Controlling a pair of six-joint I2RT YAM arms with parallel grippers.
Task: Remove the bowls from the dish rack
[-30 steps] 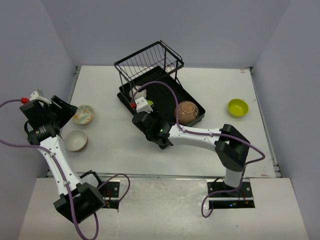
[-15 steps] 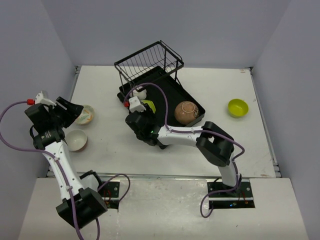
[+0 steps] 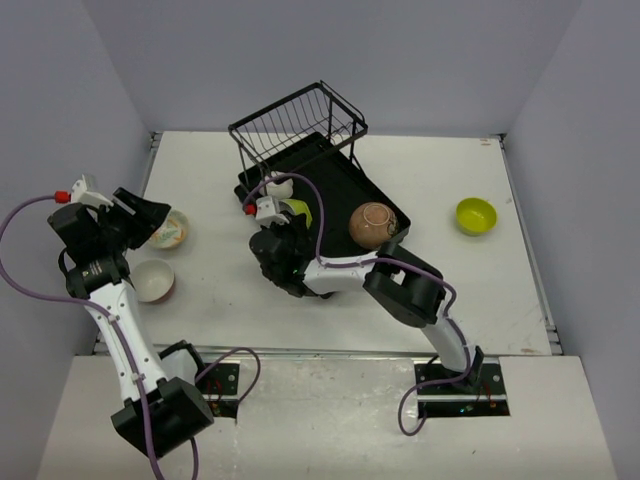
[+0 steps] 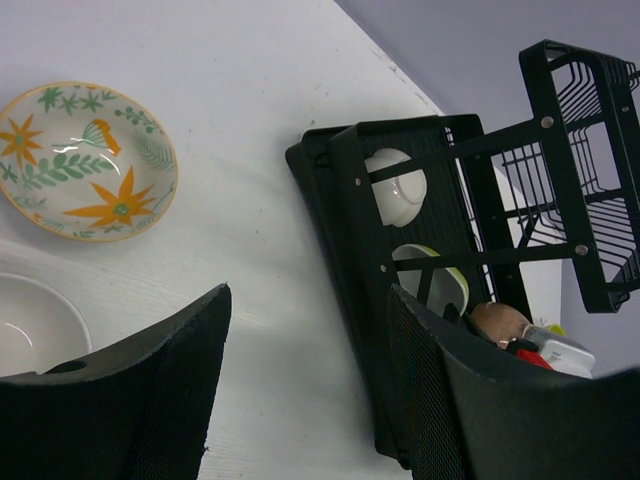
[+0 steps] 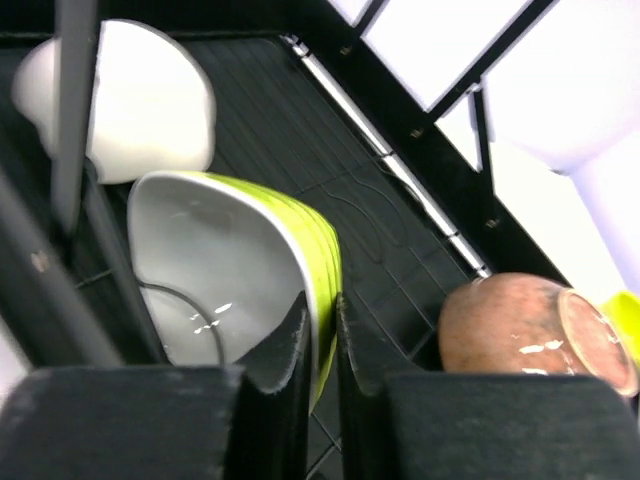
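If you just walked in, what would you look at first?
The right claw pinching the rim of a lime-green bowl tipped on its side inside the black dish rack. Next, the big tan-brown bowl lying in the rack's tray nearby, and the flowery orange-and-green bowl out on the table to the left.

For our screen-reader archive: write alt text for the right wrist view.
The right gripper pinches the rim of a lime-green bowl, white inside, tipped on edge in the black dish rack. A white bowl sits just behind it, and a tan-brown bowl lies on its side to the right.
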